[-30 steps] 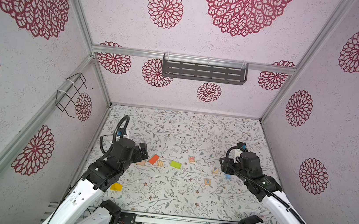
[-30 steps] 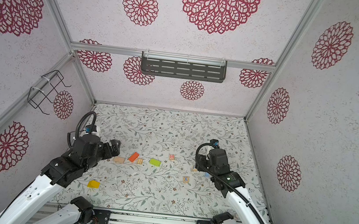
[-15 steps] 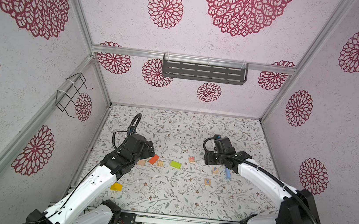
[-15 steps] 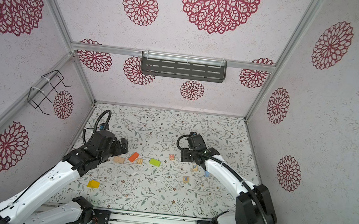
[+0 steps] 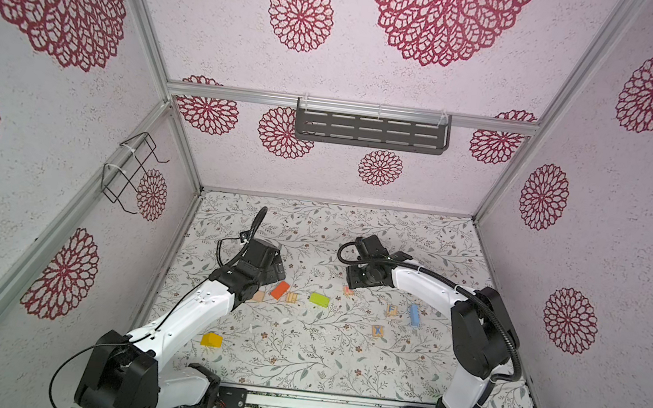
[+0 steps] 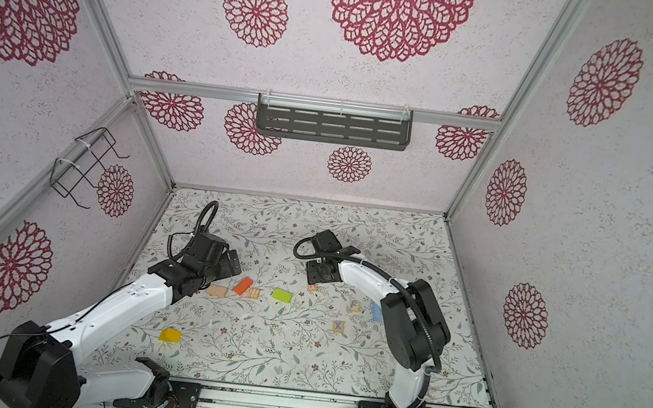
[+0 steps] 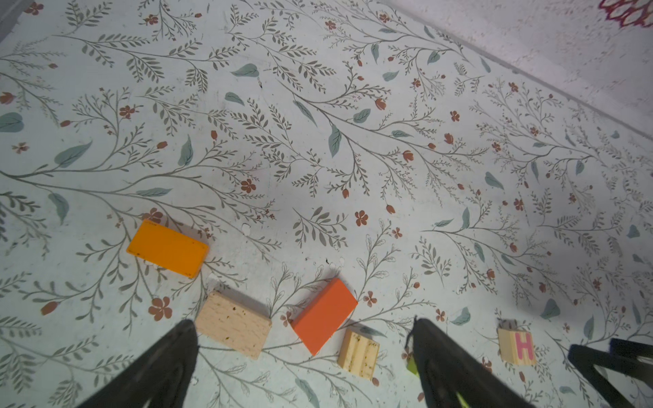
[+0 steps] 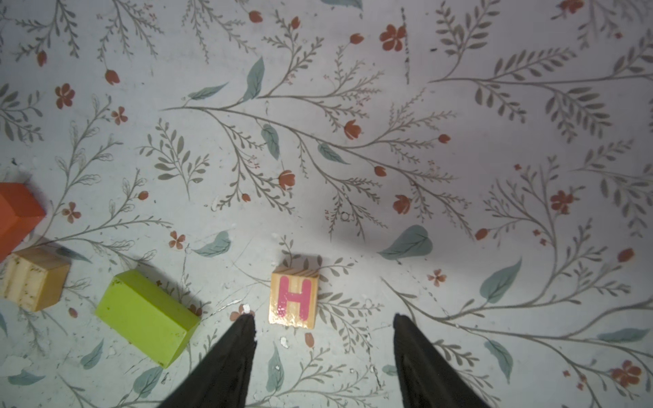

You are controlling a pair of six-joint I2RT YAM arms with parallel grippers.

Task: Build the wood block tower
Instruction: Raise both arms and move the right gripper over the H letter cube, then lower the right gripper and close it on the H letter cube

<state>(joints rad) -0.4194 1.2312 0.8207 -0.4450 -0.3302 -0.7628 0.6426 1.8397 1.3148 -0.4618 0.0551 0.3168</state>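
Observation:
The wood block tower is out of view; every wood block I see lies singly on the floral mat. In a row sit a plain bar [image 5: 257, 296], a red-orange bar [image 5: 279, 289], a plain cube [image 5: 291, 297], a lime green bar [image 5: 319, 299] and an H cube [image 5: 348, 290]. My left gripper [image 7: 302, 323] hangs open over the red-orange bar [image 7: 324, 315], holding nothing; an orange bar [image 7: 168, 248] lies beyond. My right gripper [image 8: 323, 318] is open and empty, with the H cube [image 8: 294, 300] just ahead of its fingertips, beside the green bar [image 8: 146, 318].
Further right lie an F cube [image 5: 391, 310], a light blue bar [image 5: 413, 314] and an X cube [image 5: 377, 330]. A yellow block [image 5: 211, 339] sits near the left arm's base. Patterned walls close in the mat, with a dark shelf [image 5: 370, 131] on the back wall.
Both arms have stretched forward from the near edge. The left gripper came over the red-orange bar; the right gripper swung left to hang over the H cube.

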